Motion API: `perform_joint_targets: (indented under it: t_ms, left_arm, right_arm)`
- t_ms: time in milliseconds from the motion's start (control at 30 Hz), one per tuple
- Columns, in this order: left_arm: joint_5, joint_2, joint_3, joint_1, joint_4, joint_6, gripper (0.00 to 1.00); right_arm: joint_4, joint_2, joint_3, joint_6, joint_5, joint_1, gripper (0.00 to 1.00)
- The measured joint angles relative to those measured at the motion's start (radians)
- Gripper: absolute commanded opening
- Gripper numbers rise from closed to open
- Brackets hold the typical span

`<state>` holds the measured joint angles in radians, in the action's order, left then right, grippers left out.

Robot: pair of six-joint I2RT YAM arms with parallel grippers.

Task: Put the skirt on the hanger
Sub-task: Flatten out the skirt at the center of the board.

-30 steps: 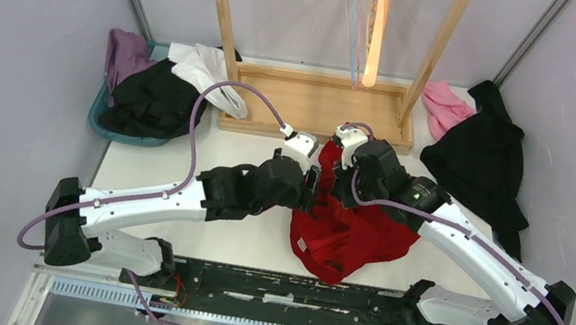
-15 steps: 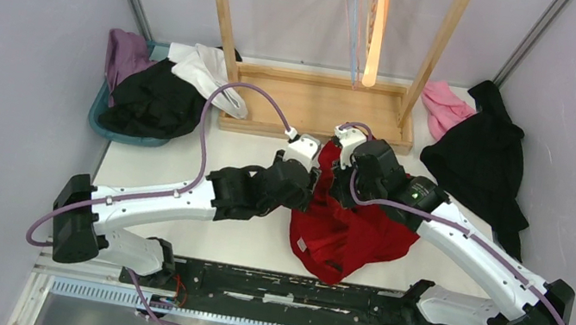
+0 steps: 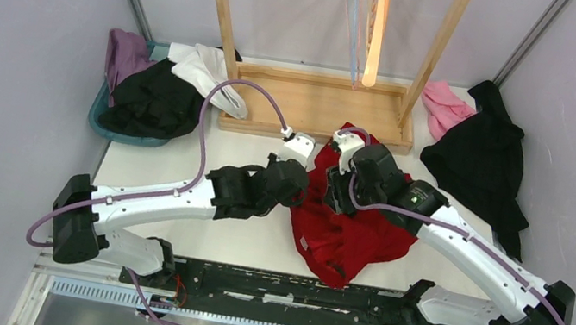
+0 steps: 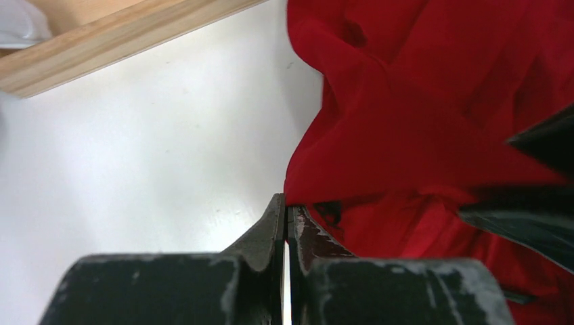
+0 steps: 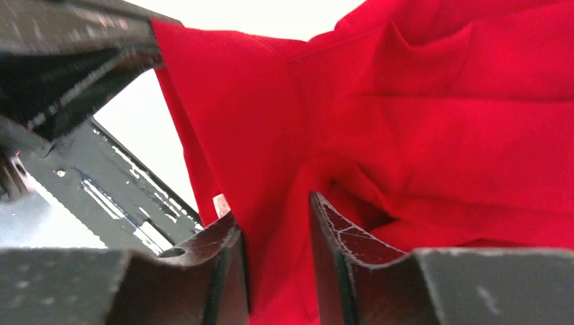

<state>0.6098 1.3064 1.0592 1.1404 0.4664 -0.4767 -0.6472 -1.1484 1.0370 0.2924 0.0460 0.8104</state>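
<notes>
The red skirt (image 3: 354, 221) lies crumpled on the white table between my two arms. My left gripper (image 3: 304, 184) is at its left edge; in the left wrist view the gripper (image 4: 285, 204) is shut, pinching the hem of the skirt (image 4: 420, 115) at its tips. My right gripper (image 3: 336, 189) presses into the cloth from the right. Its fingers (image 5: 223, 237) stand apart, and a fold of the skirt (image 5: 406, 122) runs loosely between them, so the right gripper (image 5: 273, 208) is open. Blue, pink and orange hangers (image 3: 367, 27) hang from the wooden rack (image 3: 319, 111) at the back.
A teal bin (image 3: 99, 120) at the back left holds black (image 3: 151, 97), white (image 3: 207, 71) and purple (image 3: 123, 49) garments. A pink cloth (image 3: 444, 104) and a black garment (image 3: 481, 162) lie at the back right. The rack's posts rise on either side of the hangers.
My left gripper has closed on the skirt's left edge. My right gripper's jaws, shut on the cloth before, have parted. The skirt's top has spread slightly toward the rack.
</notes>
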Motion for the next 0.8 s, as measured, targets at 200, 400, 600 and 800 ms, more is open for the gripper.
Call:
perform_joint_targets:
  t_ms: [200,400,600,800]
  left_arm:
    - [0.024,-0.026,-0.056,-0.02,0.04,-0.013,0.03]
    - [0.018,-0.076,-0.195,-0.02,0.046,-0.052,0.03]
    - [0.026,-0.083,-0.277,-0.02,0.048,-0.093,0.03]
    - [0.068,-0.132,-0.354,-0.02,0.053,-0.165,0.03]
  right_arm:
    - [-0.007,0.088,-0.114,0.037,0.006,0.022,0.57]
    - [-0.055,0.222,-0.22,0.1,-0.006,0.076,0.54]
    - [-0.08,0.243,-0.28,0.188,-0.07,0.2,0.52]
    - [-0.087,0.228,-0.335,0.35,-0.184,0.357,0.55]
